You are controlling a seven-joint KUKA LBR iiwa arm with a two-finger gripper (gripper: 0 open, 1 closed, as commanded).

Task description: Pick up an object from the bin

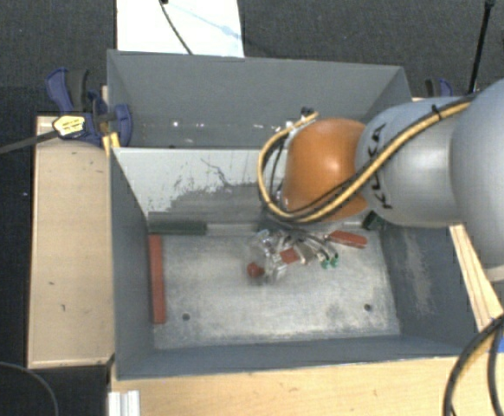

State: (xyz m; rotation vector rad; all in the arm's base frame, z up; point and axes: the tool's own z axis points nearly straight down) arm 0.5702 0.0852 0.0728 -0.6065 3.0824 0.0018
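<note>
Overall, the grey metal bin (235, 323) was the largest item inspected, with most of its floor bare. The arm (460, 163) reached in from the right, its orange cover (321, 167) and looped cables hanging above the rear middle of the floor. A long red-brown bar (157, 280) lay flat against the left wall. A dark rod (178, 227) lay along the foot of the rear wall, well apart from the rest.

The gripper (274, 258) stood low over a small cluster (308, 254) of loose things at mid-floor. Whether the claw was released or clenched could not be told, and nothing was confirmed in its grasp. A flat red-orange piece (349, 238) lay at the cluster's right. Green-tipped bits (328, 264) lay just beside the gripper, and a small red round piece (255, 271) at its left edge.

Assessment: the step in hand appeared to be the descent onto this cluster. Recommended practice was to centre on one piece, close fully at floor level, and lift straight up, since crowded neighbours could spoil the hold.
</note>
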